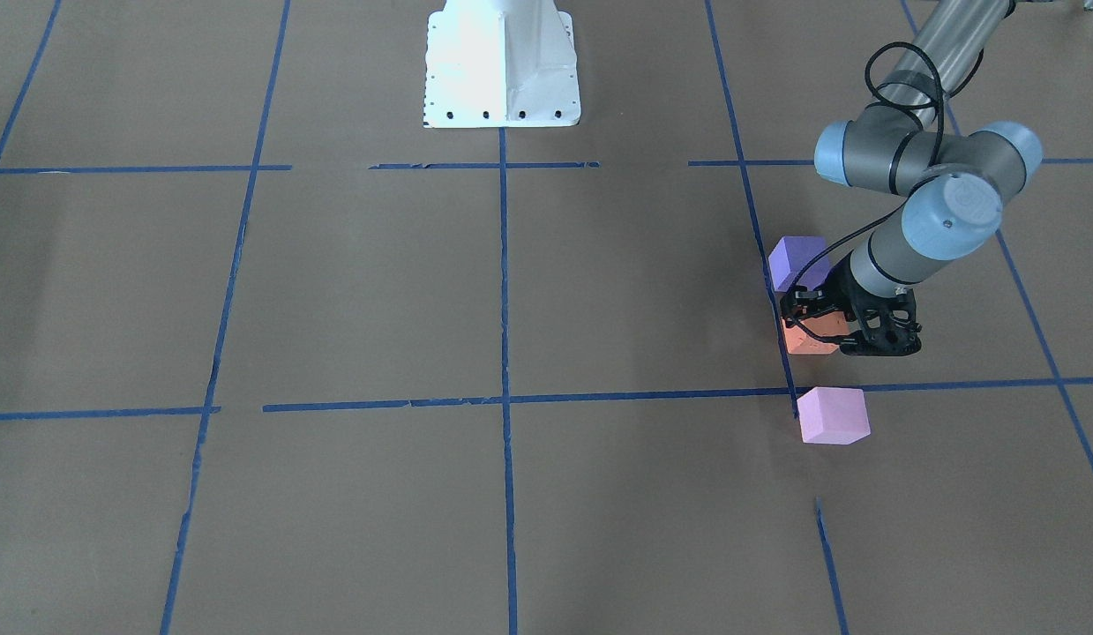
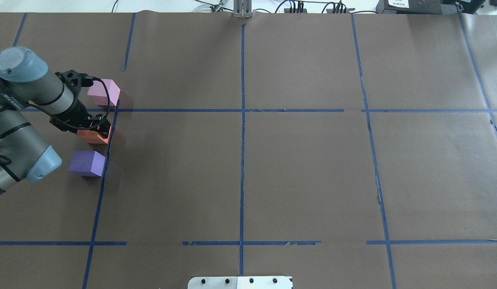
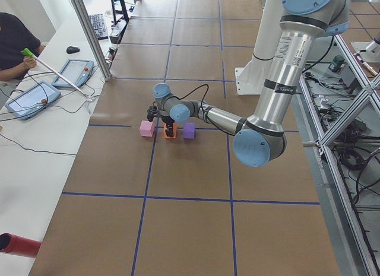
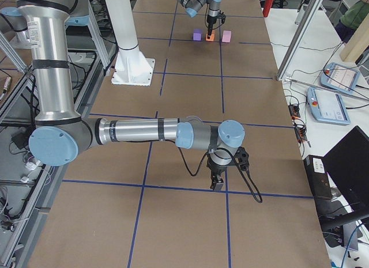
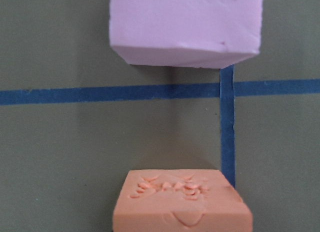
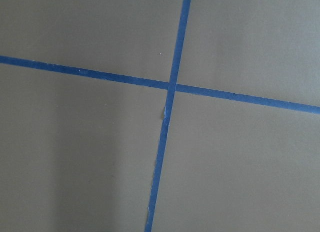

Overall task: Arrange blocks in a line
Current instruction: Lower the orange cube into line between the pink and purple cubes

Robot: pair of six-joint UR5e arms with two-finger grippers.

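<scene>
Three blocks stand in a row along a blue tape line. The orange block (image 1: 811,341) (image 2: 92,138) is in the middle. The dark purple block (image 1: 797,262) (image 2: 87,162) is on the robot's side of it and the pale pink block (image 1: 833,414) (image 2: 104,91) on the far side, with small gaps between them. My left gripper (image 1: 824,331) (image 2: 92,130) points down, its open fingers astride the orange block, which rests on the table. The left wrist view shows the orange block (image 5: 182,207) close below and the pink block (image 5: 186,25) ahead. My right gripper (image 4: 218,184) hangs over the tape far from the blocks; I cannot tell if it is open or shut.
Brown paper with a blue tape grid (image 2: 242,110) covers the table. The white robot base (image 1: 502,62) stands at the robot's edge. A side bench holds tablets (image 3: 32,99) and cables. The right wrist view shows only a tape crossing (image 6: 170,86).
</scene>
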